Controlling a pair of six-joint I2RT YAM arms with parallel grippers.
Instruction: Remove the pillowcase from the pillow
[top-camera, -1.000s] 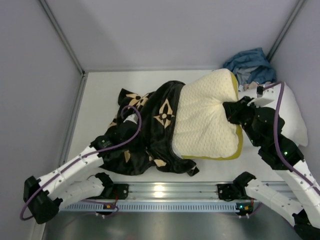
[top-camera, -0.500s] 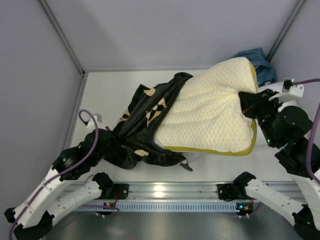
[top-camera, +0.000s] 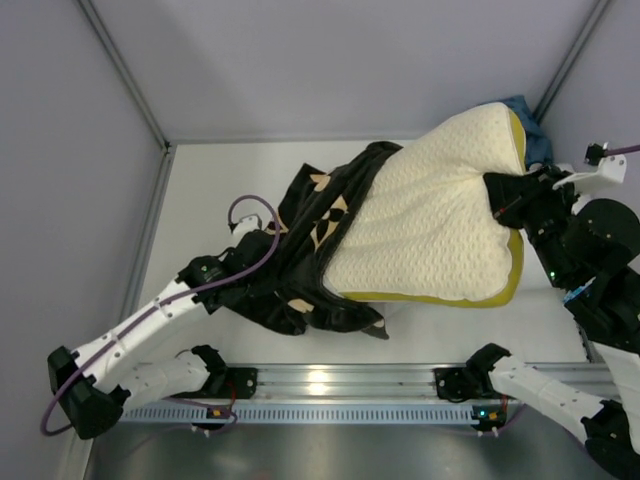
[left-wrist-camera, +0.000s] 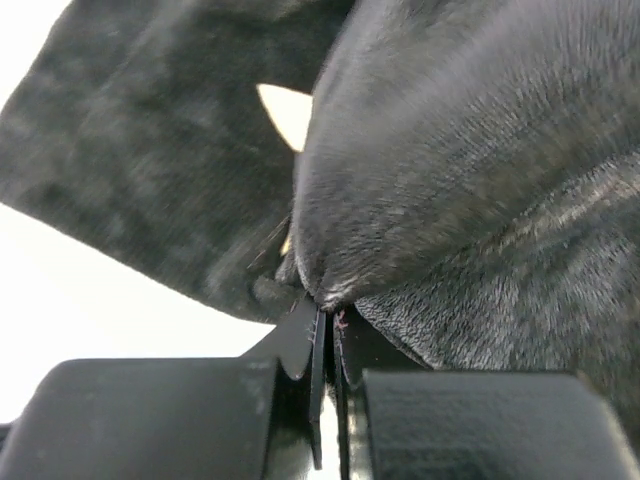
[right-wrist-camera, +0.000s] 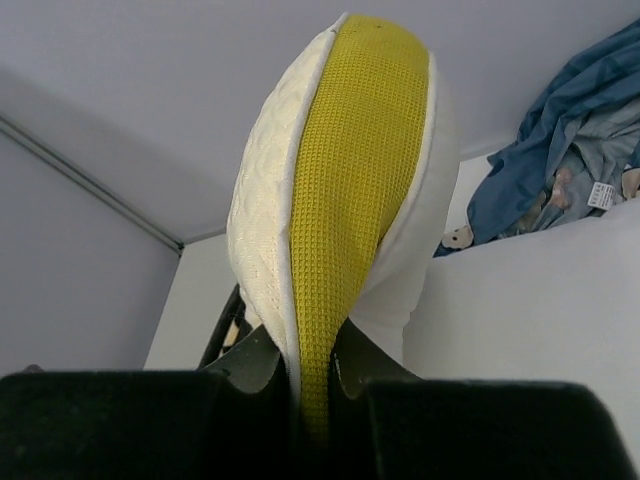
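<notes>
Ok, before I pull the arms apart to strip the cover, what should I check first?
1. Left gripper shut on a fold of the pillowcase: ok.
2. Right gripper shut on the pillow at its yellow edge trim: ok.
3. Pillow out of the pillowcase: not ok, its left end sits inside the black fabric.
4. Blue cloth clear of the pillow: cannot tell, the pillow's far corner hides part of it from above.
5. Left arm's purple cable free of the fabric: cannot tell, it loops right beside it.
</notes>
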